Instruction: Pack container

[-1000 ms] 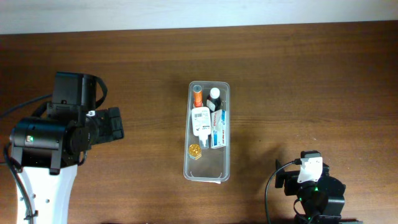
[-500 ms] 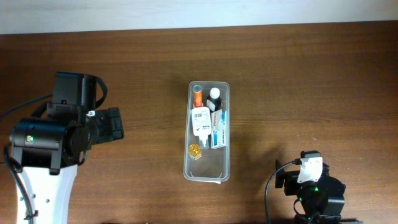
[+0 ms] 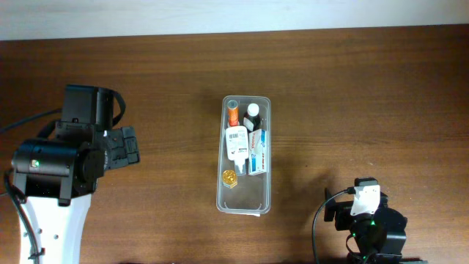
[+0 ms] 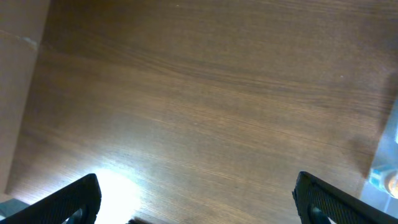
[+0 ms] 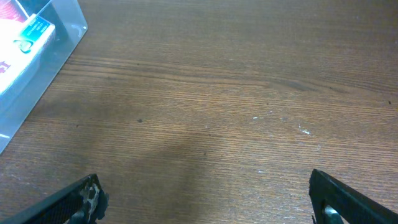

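The clear plastic container (image 3: 261, 196) lies lengthwise at the table's centre. It holds a white bottle (image 3: 236, 143), an orange-capped tube (image 3: 232, 114), a white-capped dark bottle (image 3: 253, 114), a red, white and blue box (image 3: 256, 152) and a small gold piece (image 3: 229, 177). My left gripper (image 3: 130, 146) is open and empty over bare wood, well left of the container; its fingertips frame the left wrist view (image 4: 196, 202), and a container corner (image 4: 385, 171) shows at that view's right edge. My right gripper (image 5: 208, 199) is open and empty at the near right; the container's corner (image 5: 62, 37) shows at upper left.
The brown wooden table (image 3: 366, 95) ends at a pale wall strip (image 3: 220, 15) along the far edge. The right arm's base (image 3: 370, 224) sits at the near right edge with a black cable. The left arm's body (image 3: 51, 165) stands at the left.
My left gripper has drawn back slightly to the left, away from the container. The right arm and the container's contents have not moved.
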Robot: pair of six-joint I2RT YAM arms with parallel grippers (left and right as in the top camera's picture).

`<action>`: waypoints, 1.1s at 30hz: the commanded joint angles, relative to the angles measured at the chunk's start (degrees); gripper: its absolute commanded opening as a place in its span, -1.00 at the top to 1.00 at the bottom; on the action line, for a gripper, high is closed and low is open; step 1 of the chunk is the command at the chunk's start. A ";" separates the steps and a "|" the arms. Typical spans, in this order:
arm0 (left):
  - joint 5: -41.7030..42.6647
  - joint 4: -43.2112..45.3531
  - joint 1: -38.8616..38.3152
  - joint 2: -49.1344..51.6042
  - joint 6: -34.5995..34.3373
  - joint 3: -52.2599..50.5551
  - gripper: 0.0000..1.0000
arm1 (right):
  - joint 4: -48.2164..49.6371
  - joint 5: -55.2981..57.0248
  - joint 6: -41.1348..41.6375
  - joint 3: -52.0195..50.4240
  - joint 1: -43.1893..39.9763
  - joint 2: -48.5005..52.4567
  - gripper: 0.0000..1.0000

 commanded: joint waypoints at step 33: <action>16.55 59.52 5.99 -58.77 20.59 -76.76 -0.99 | 0.00 -0.90 -0.37 -0.42 -0.17 -0.66 -0.97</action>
